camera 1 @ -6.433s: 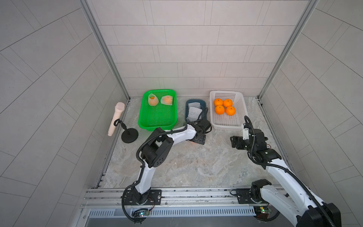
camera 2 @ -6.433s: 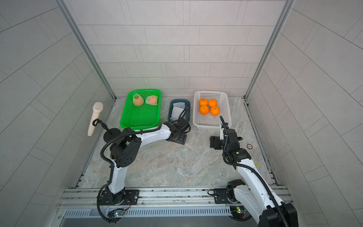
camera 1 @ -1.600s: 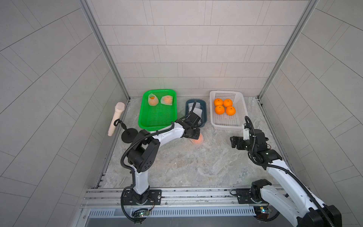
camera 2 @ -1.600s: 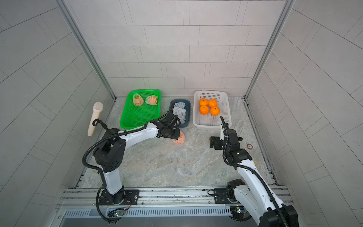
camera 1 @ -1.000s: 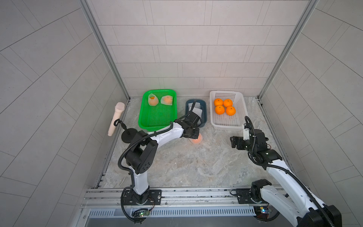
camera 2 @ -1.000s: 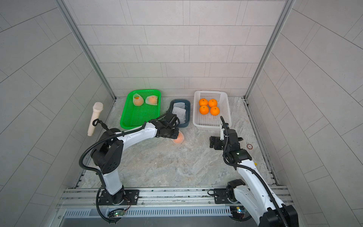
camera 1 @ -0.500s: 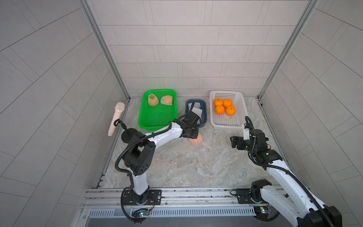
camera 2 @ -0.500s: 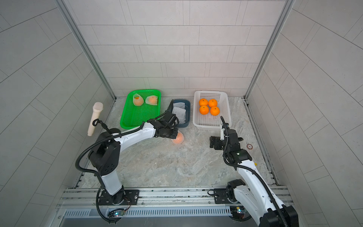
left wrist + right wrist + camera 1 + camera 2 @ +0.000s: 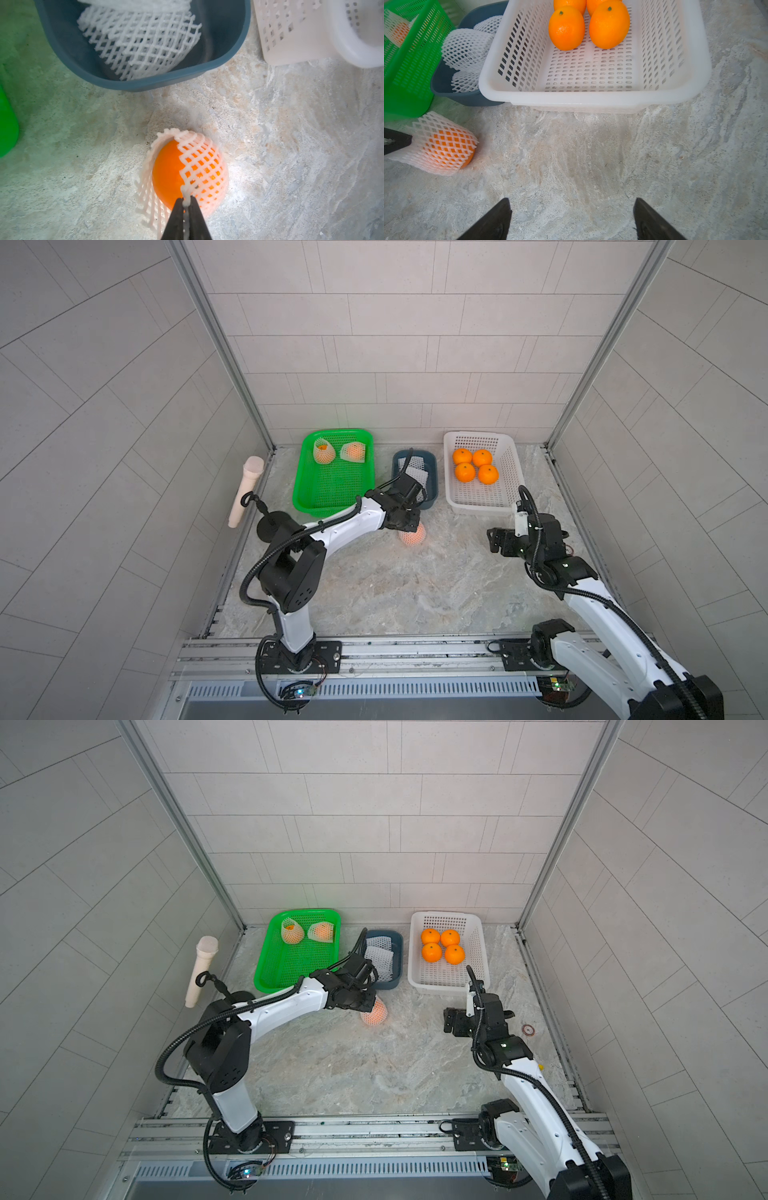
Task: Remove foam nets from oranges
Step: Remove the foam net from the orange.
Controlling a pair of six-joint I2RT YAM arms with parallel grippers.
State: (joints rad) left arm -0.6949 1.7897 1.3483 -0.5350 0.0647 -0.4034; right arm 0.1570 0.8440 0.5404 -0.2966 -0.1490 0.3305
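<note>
Left tool (image 9: 187, 203) is pinching the rim of a foam net (image 9: 204, 166) between jaws closed almost together. The white mesh is wrapping an orange (image 9: 166, 172) that is sitting on the marble-patterned bench (image 9: 291, 145), its bare side showing through the sleeve's open mouth. Just beyond the fruit, a blue tub (image 9: 145, 85) is holding several loose nets (image 9: 141, 41), limp and piled. Beside the tub, a white basket (image 9: 591, 99) is carrying four bare oranges (image 9: 464, 472) clustered at its far end, while on the tub's other side a green basket (image 9: 332, 497) is holding two netted oranges (image 9: 324, 454) near its back wall. Right tool (image 9: 572, 199) is hovering over bare bench in front of the white basket — jaws spread wide, gripping nothing, well apart from the netted fruit.
</note>
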